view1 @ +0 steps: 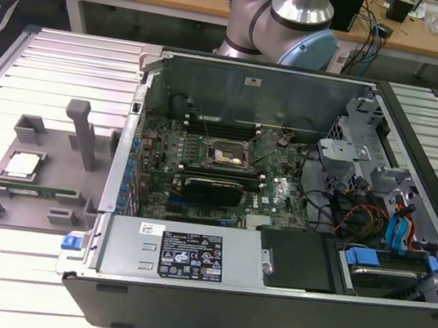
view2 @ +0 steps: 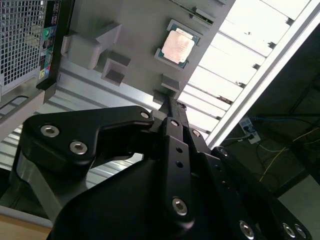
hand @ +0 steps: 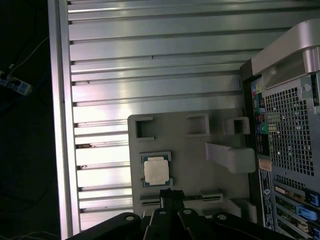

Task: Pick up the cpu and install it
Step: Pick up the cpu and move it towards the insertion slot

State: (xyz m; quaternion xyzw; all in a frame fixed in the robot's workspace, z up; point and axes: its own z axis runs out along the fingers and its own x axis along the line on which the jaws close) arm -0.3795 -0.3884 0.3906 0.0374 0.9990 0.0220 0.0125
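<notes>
Fingers (hand: 165, 200) together; cpu (hand: 156, 170) (silver top, green rim) in holder (hand: 200, 150).

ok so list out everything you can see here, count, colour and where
cpu: one, silver top with green rim, lying in the tray
memory stick: one, green, on the tray beside the cpu
tray: one, grey, on the table, to the exterior view's left of the case
computer case: one, black and grey, open, mid-table
motherboard: one, green, inside the case
table: one, silver, slatted
arm: one, silver and pale blue, behind the case
gripper: one, black, shut, empty
</notes>
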